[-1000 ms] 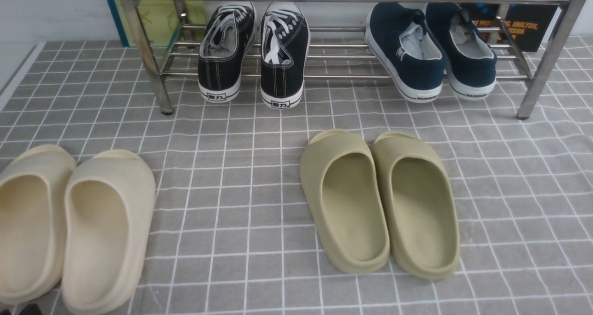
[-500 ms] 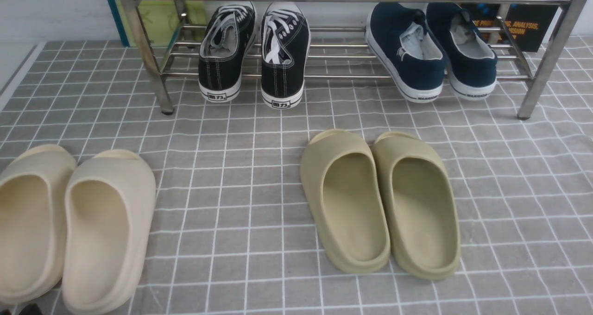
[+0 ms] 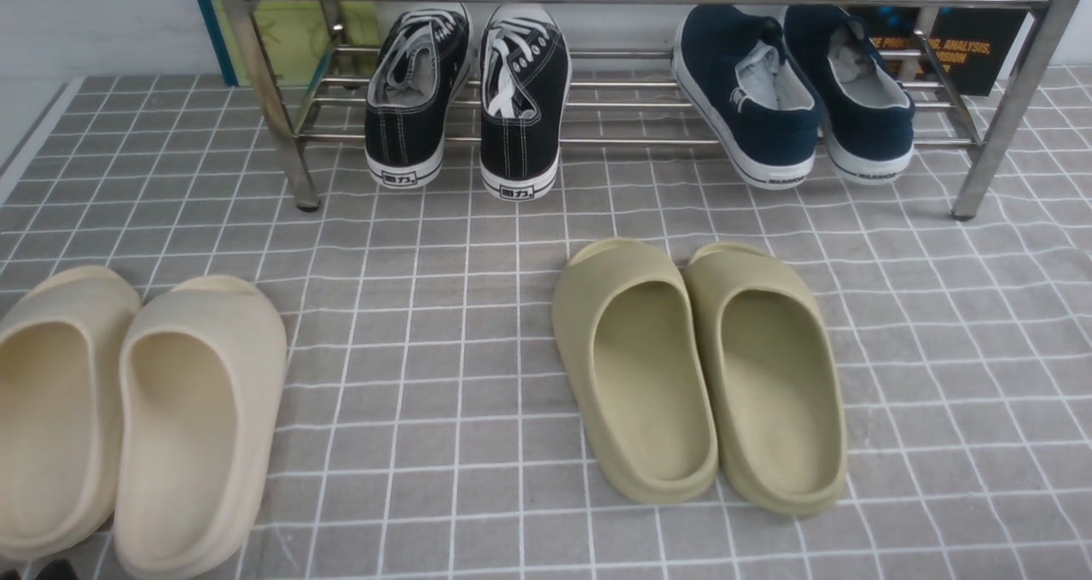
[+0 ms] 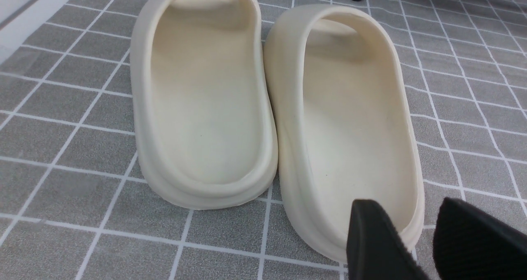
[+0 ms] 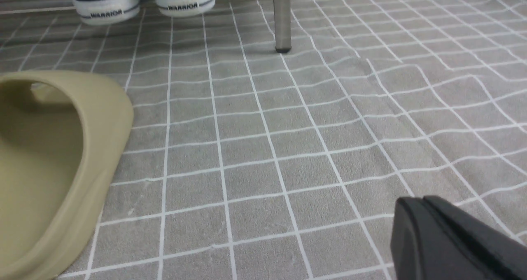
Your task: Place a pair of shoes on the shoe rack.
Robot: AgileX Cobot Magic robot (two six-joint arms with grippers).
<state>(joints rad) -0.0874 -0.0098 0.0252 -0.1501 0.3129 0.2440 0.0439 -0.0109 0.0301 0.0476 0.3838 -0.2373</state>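
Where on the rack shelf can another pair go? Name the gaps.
On the shoe rack, bare bars show between the black lace-up sneakers and the navy slip-on sneakers, and between the left leg and the black pair. Right of the navy pair there is a narrow gap before the right leg.

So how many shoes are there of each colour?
Black lace-up sneakers: 2
Navy slip-on shoes: 2
Olive-green slides: 2
Cream slides: 2
Total: 8 shoes
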